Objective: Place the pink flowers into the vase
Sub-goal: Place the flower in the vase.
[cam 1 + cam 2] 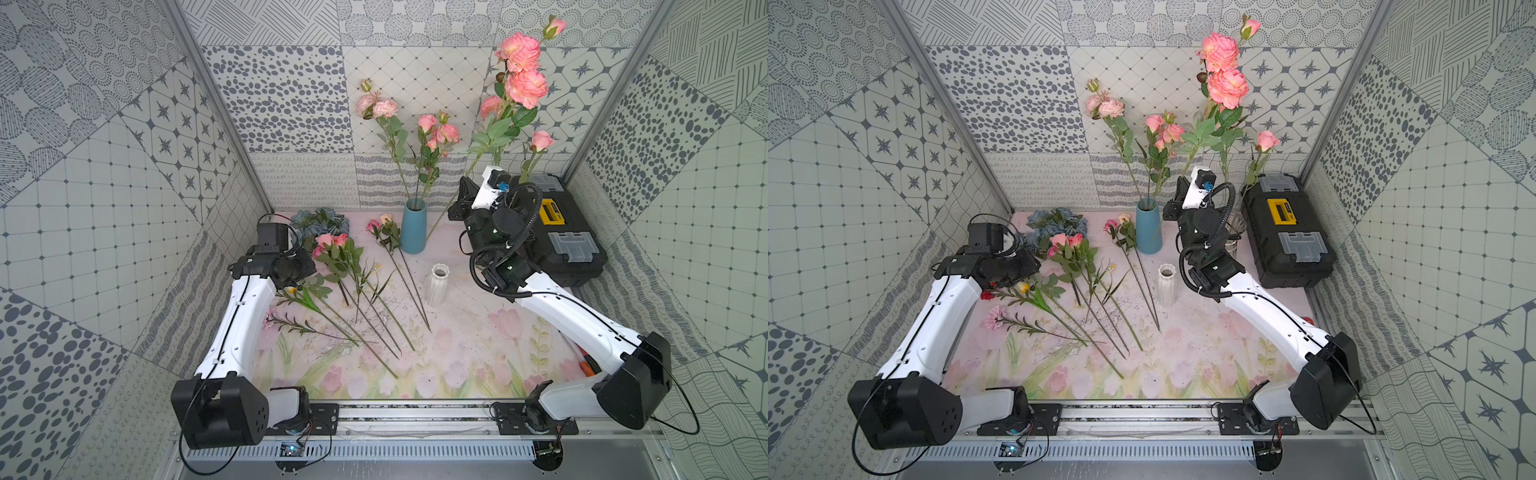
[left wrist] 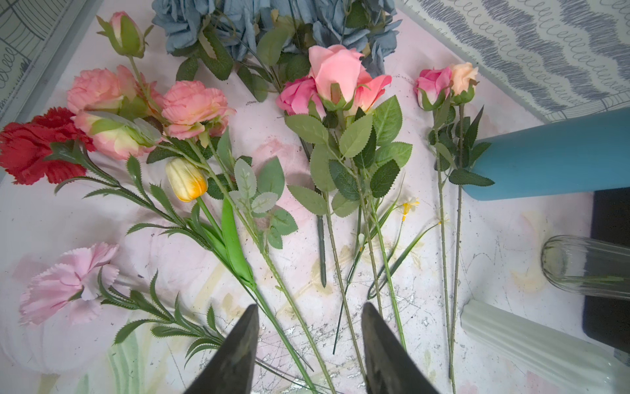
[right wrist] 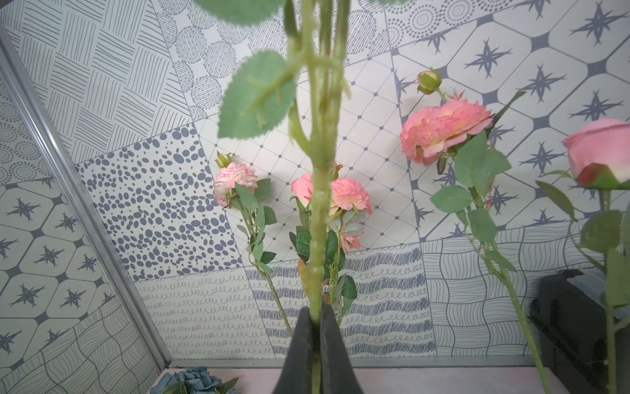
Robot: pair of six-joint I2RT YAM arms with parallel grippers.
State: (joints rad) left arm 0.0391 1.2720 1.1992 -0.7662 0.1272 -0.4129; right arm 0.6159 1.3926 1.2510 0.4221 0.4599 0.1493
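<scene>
Pink flowers (image 1: 527, 85) with green leaves. Blue vase (image 1: 413, 228) at twelve o'clock, white ribbed vase (image 1: 436, 286) near it. Blue-grey flowers (image 1: 322, 220) at ten o'clock. Red carnation (image 2: 30, 146), yellow tulip (image 2: 186, 179). Black toolbox (image 1: 590, 270) at two o'clock. Grey dots and stars on walls (image 1: 282, 91).

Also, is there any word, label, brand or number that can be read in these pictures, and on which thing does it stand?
No text can be read anywhere.
On the black toolbox, the yellow panel shows nothing legible; it is too small to tell.
The blue vase and the white vase show no label.
The walls carry patterns only, no letters.
</scene>
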